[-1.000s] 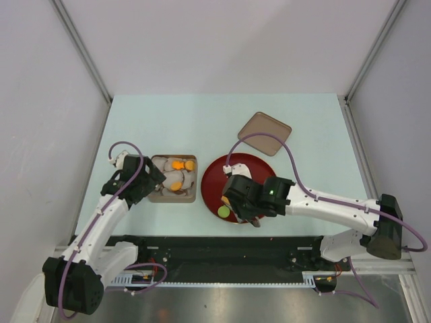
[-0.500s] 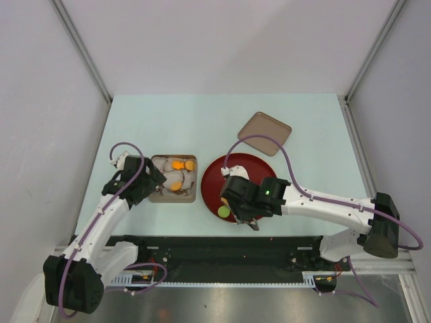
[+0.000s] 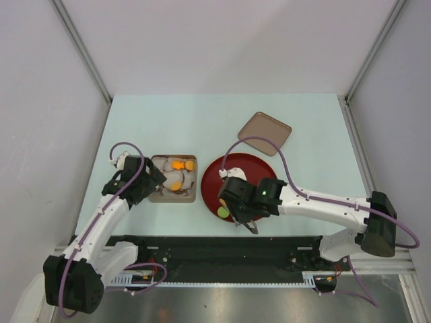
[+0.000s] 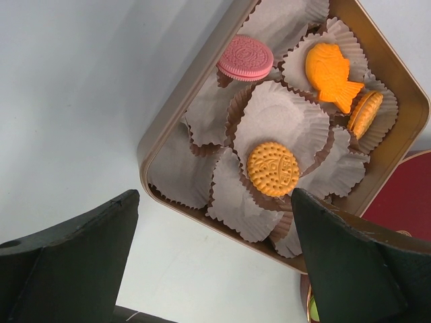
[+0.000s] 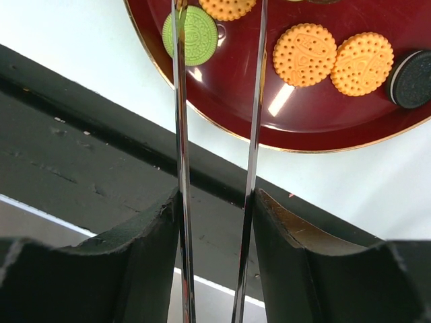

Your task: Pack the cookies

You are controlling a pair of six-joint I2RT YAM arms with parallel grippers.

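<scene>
Right gripper [image 5: 215, 202], clamped on tongs [image 5: 179, 134], has edged toward 9 o'clock over the plate [image 5: 283, 128], its blades reaching past the 5 o'clock rim, suggesting another pick; left gripper [image 4: 212, 202] hangs wide beside the box [image 4: 175, 121].

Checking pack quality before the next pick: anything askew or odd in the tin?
Two things. The orange sandwich cookie is tipped up on its edge in its paper cup instead of lying flat. The pink cookie sits tilted at a cup's rim, leaning against the tin wall.
</scene>
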